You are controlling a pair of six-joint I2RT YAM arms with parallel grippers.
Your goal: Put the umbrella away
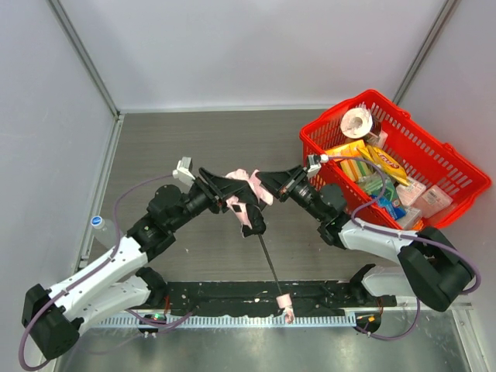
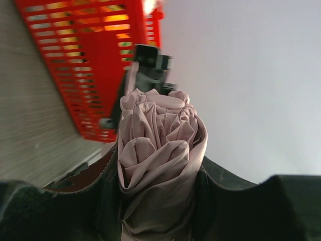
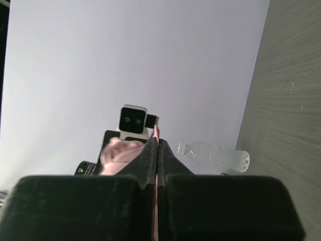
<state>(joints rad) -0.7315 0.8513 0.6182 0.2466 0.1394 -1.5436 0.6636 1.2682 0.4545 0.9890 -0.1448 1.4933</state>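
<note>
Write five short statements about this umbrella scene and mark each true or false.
1. The left pincer grips the umbrella by its bunched pink canopy. True.
2. The shaft is fully collapsed. False: it runs out long to the handle.
3. The red basket is empty. False: it holds boxes and a roll.
4. The right pincer is shut, with a sliver of pink between its jaws. True.
5. The clear bottle lies in the basket. False: it stands at the left edge of the table.
</note>
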